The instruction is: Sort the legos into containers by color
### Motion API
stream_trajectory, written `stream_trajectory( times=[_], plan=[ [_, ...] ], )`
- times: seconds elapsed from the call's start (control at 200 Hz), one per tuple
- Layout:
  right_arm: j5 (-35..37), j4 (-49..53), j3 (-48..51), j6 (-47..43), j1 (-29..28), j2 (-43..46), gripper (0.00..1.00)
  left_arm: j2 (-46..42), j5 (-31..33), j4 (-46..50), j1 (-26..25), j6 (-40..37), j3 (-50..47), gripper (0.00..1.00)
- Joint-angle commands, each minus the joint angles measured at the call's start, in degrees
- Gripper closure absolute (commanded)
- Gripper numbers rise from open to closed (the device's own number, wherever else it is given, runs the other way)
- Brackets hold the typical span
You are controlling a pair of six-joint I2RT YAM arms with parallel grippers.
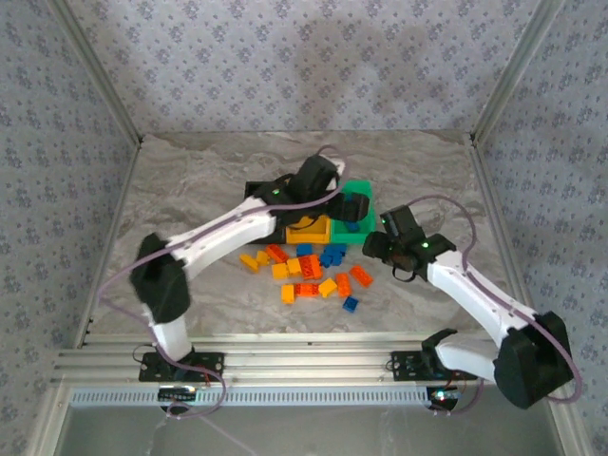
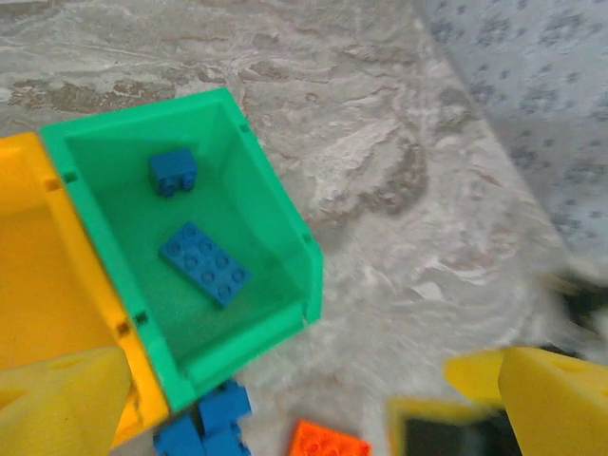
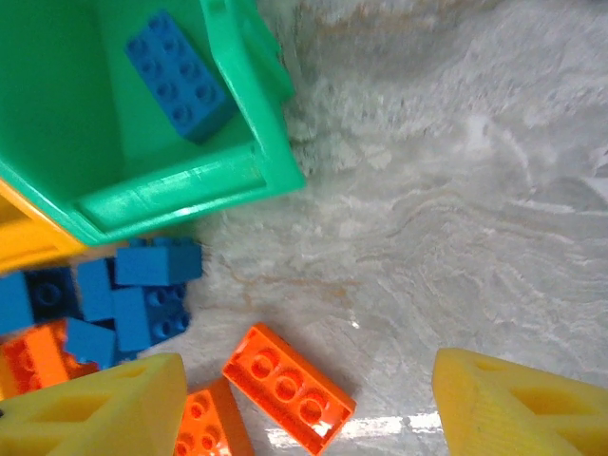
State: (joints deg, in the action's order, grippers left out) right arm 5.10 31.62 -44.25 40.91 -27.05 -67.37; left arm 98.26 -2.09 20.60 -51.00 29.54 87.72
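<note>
- Table [image 1: 190, 180]: grey marbled top, with patterned walls on three sides.
- Containers [image 1: 313, 235]: three bins joined in a row at mid-table. The black bin [image 1: 258, 193] is on the left, the yellow-orange bin [image 1: 296, 231] in the middle and the green bin [image 1: 359, 189] on the right.
- Green bin, contents: two blue pieces lie flat on its floor, apart from each other. They are a small blue brick [image 2: 173, 171] and a long blue brick [image 2: 204, 264].
- Legos [image 1: 309, 271]: a loose scatter of yellow, orange-red and blue pieces on the table just in front of the bins. A lone blue brick [image 1: 351, 304] lies nearest the arms, a little apart from the rest.
- Blue cluster [image 3: 142, 294]: several blue pieces are bunched on the table, close against the front of the green bin where it meets the yellow-orange bin.
- Orange-red brick [image 3: 288, 388]: flat on the table, hollow underside up, near the blue cluster. A second orange-red piece [image 3: 214, 423] lies just beside it.
- Left gripper [image 2: 304, 385]: hangs above the green bin, spread wide, with nothing between its yellow pads [image 2: 62, 404].
- Right gripper [image 3: 312, 380]: hovers over the table at the right edge of the scatter, spread wide and holding nothing. The orange-red brick lies below the gap.
</note>
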Motion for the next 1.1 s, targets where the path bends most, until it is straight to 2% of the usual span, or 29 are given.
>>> stream_trajectory(
  times=[0.0,0.245,0.445,0.65,0.83,0.984,1.099],
  plan=[
    [-1.6,0.2,-0.6,-3.5,-2.3,-5.0,0.28,-9.9,0.9,-5.2,-1.3,1.6,-9.2,0.0],
    [4.8,5.1,-4.9,-4.4,-9.7,-16.6,0.28,-29.0,5.6,-0.8,-2.0,6.1,-30.5,0.0],
    [6.1,6.1,-4.7,-3.5,-11.8,-20.2,0.29,-40.9,9.0,1.3,-2.0,9.9,-41.0,0.0],
    [5.4,6.5,-4.4,-3.0,-11.0,-23.5,0.33,-44.2,11.0,4.5,-1.9,9.7,-42.7,0.0],
    [4.3,4.5,-3.5,-3.3,-8.3,-23.0,0.37,-45.6,11.8,5.0,-1.9,10.0,-44.1,0.0],
    [2.4,4.2,-4.2,-4.2,-7.3,-24.7,0.52,-46.1,12.4,5.3,-1.8,10.4,-45.3,0.0],
    [2.2,4.2,-4.0,-4.2,-6.8,-25.5,0.55,-46.3,12.6,5.6,-1.7,10.5,-45.7,0.0]
  ],
)
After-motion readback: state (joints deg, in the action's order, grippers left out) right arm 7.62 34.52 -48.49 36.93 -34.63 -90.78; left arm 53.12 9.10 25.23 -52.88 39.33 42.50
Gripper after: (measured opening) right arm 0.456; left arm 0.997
